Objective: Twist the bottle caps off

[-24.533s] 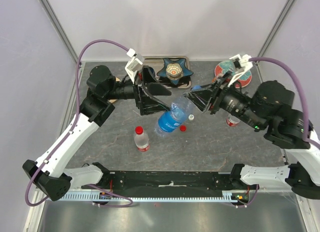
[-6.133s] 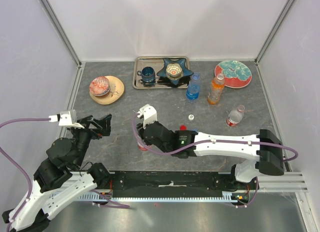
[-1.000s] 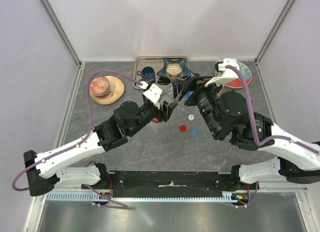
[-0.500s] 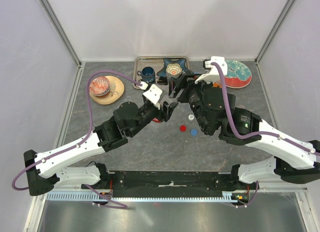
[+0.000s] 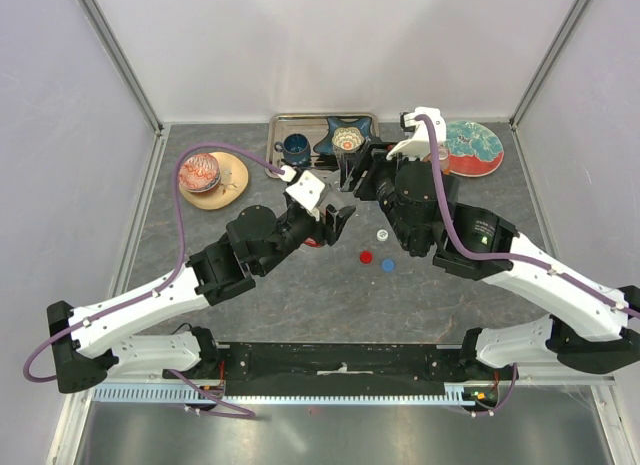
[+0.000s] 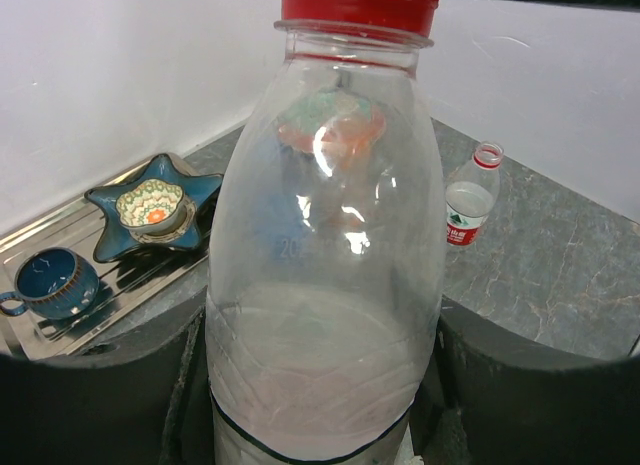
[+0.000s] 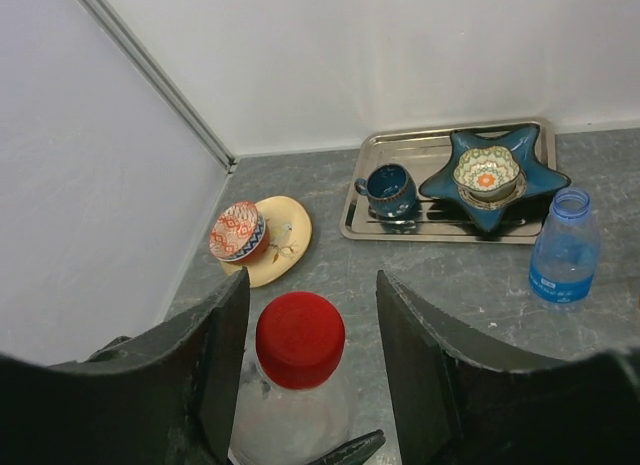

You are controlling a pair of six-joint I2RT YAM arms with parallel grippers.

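Left arm: reaches from the near left corner diagonally across the desk (image 5: 300, 310) to its middle, with the wrist angled up toward the far right.
Left gripper (image 5: 333, 217): closed part-way on the lower body of a clear bottle (image 6: 330, 285), with a finger pressed to each side.
Clear bottle: held upright above the middle of the desk, its red cap (image 7: 300, 338) on the neck.
Right arm: rises from the near right, bends over the middle of the desk, and its wrist looks down on the bottle's top.
Right gripper (image 7: 312, 305): its fingers stand on either side of the red cap, with a slim gap showing on each side, so it has no grip on it.
Loose caps: white (image 5: 382, 235), red (image 5: 366, 256) and blue (image 5: 388, 265), lying on the desk near the two grippers.
Other bottles: a blue-tinted bottle (image 7: 565, 247) stands with an open neck beside the tray (image 7: 400, 150). A labelled bottle (image 6: 469, 207) stands uncapped further off.
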